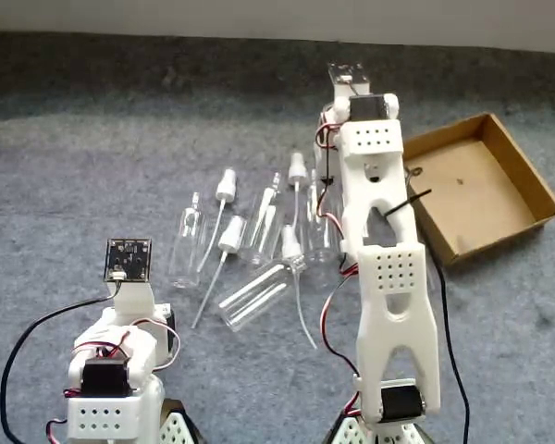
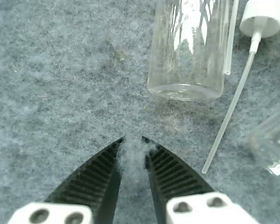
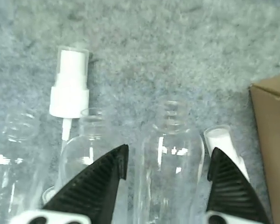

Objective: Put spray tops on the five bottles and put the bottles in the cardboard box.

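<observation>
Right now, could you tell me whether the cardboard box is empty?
Empty: the cardboard box shows a bare bottom; the bottles lie outside on the carpet.

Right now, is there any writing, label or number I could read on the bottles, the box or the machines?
No readable text anywhere.
The clear bottles carry no label; the cardboard box is plain brown.
The dark circuit board on an arm has marks too small to read.

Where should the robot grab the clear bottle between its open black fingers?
Grip the clear bottle around its round body, below the threaded neck, coming down from above. It lies flat on the carpet, and the open right gripper straddles its sides.
</observation>
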`<move>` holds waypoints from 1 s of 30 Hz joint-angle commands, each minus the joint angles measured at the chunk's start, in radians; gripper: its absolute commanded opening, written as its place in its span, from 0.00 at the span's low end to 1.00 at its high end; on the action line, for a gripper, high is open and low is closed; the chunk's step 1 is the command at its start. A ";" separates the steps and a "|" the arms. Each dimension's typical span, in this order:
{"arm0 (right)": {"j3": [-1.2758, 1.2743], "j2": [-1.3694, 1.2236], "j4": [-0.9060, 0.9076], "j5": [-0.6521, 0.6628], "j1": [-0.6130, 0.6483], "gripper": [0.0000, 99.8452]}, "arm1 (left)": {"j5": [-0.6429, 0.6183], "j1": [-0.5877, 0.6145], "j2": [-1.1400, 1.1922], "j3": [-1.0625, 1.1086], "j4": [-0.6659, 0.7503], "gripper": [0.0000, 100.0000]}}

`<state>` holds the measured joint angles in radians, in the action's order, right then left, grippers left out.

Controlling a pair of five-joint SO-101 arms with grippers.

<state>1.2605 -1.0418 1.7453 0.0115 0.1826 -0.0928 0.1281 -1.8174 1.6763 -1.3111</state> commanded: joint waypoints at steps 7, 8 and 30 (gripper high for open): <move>-0.163 0.154 0.022 -0.008 -0.015 0.25 | 0.006 -0.015 -0.004 0.018 -0.008 0.01; -0.189 0.166 0.021 -0.008 -0.012 0.25 | 0.006 -0.015 -0.004 0.018 -0.008 0.01; -0.091 0.073 -0.022 -0.003 -0.012 0.25 | 0.006 -0.015 -0.004 0.018 -0.008 0.01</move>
<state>1.1086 -0.9943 1.7346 0.0115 0.1826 -0.0928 0.1281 -1.8174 1.6763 -1.3111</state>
